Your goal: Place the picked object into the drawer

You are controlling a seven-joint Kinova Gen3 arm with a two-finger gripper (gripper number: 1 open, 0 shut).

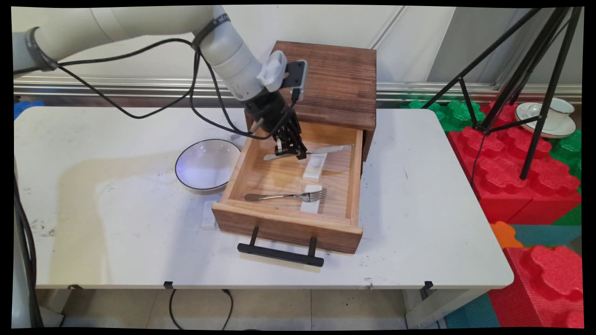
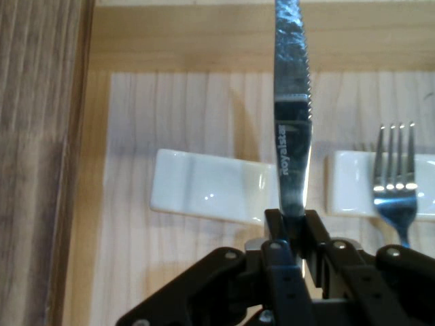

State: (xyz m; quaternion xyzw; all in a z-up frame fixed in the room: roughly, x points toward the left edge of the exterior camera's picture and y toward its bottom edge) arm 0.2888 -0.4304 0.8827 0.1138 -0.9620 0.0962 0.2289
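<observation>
On the white counter (image 1: 419, 209): one open wooden drawer (image 1: 288, 223), one white black-rimmed bowl (image 1: 207, 165), one steel knife (image 1: 321, 150), one steel fork (image 1: 286, 196), and three small white ceramic rests (image 1: 315, 167) (image 1: 311, 200) (image 1: 209, 215).

Black two-finger hand (image 1: 289, 151) reaches down into open wooden drawer (image 1: 260, 218), clamped on a table knife (image 1: 326, 150) near its handle end. Knife roughly level above the drawer floor, blade pointing toward right wall, over a white rest (image 1: 315, 168). Fork (image 1: 286, 196) lies nearer the drawer front, tines on a second white rest (image 1: 311, 201). Drawer pulled out of dark wood cabinet (image 1: 335, 79), black handle (image 1: 280, 254) in front. White bowl (image 1: 207, 165) with dark rim just left of drawer on white counter (image 1: 419, 223). Small white block (image 1: 209, 215) at drawer's front-left corner. Cup and saucer (image 1: 551, 118) on foam blocks far right.
</observation>
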